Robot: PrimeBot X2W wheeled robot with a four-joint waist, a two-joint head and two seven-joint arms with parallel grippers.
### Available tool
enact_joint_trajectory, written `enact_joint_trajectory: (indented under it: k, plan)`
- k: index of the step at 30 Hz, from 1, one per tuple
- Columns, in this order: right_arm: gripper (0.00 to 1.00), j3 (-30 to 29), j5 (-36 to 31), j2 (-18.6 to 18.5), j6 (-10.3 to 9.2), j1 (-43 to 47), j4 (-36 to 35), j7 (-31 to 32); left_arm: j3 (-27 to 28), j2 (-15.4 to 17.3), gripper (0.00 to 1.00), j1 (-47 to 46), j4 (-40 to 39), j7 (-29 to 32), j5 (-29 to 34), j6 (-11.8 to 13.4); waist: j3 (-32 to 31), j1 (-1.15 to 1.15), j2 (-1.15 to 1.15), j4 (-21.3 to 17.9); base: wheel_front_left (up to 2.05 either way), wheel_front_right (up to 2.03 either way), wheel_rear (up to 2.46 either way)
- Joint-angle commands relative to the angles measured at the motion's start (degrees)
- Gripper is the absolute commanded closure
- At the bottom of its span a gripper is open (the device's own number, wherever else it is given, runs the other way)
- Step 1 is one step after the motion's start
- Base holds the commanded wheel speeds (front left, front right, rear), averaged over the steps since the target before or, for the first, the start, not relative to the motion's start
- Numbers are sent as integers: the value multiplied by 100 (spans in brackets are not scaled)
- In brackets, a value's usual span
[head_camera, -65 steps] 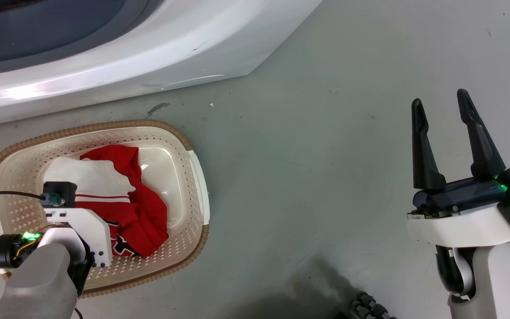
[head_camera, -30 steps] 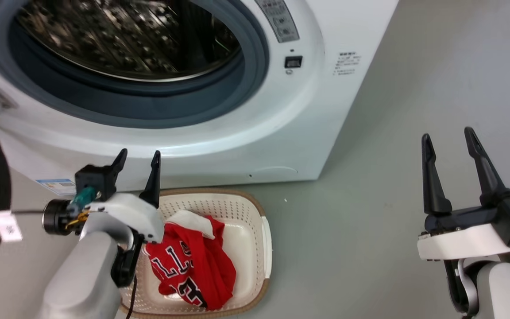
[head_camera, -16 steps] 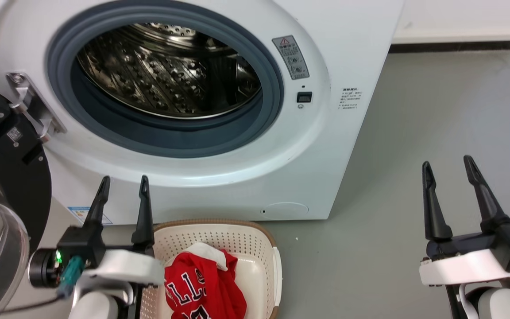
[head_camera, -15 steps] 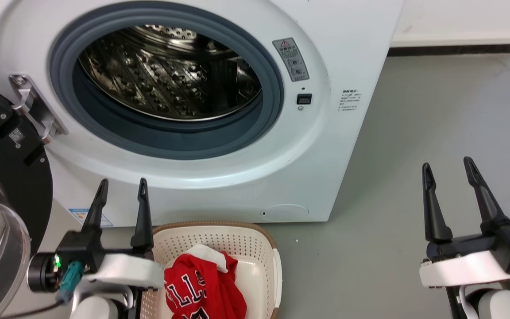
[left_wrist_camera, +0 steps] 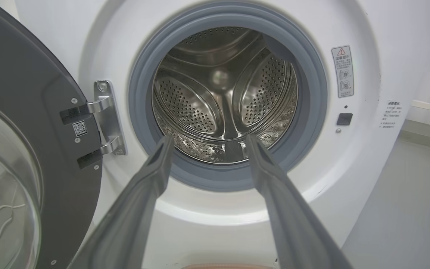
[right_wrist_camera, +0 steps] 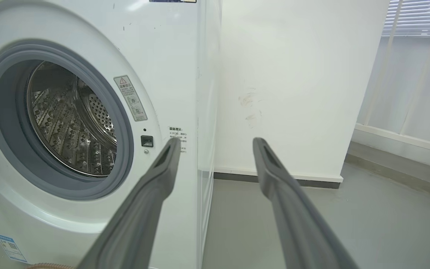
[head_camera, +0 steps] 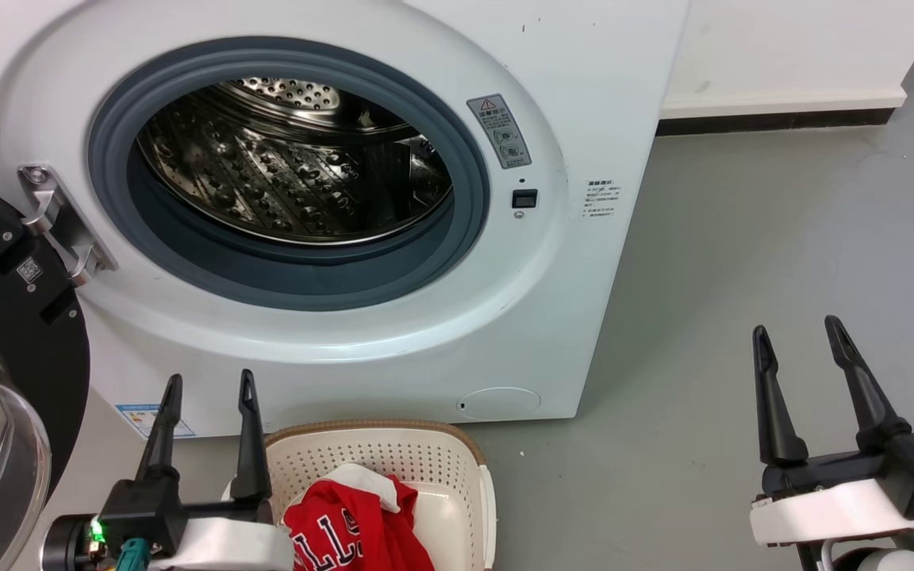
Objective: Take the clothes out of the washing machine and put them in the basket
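we see the red, white-lettered jersey (head_camera: 350, 538) crumpled in the cream basket (head_camera: 393, 460); left gripper (head_camera: 210, 377) and right gripper (head_camera: 795, 325) both spread.

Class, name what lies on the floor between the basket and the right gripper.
In the head view, the grey floor between the basket and the right gripper is bare, apart from a tiny white speck near the basket.
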Motion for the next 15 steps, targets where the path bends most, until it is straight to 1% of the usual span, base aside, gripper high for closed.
enact_joint_trajectory:
  k: [1, 15]
  plan:
    - [0, 0, 25, 5, -6, 57, -10, -11, 6, -52, 0, 59, -30, -14, 51, -42, -14, 1, 0, -14, 0, 0, 0]
    - [0, 32, 64, 5, -6, -2, 4, -11, 194, -215, 0, 92, -14, -15, 298, -252, -54, 1, 0, -60, 0, 0, 0]
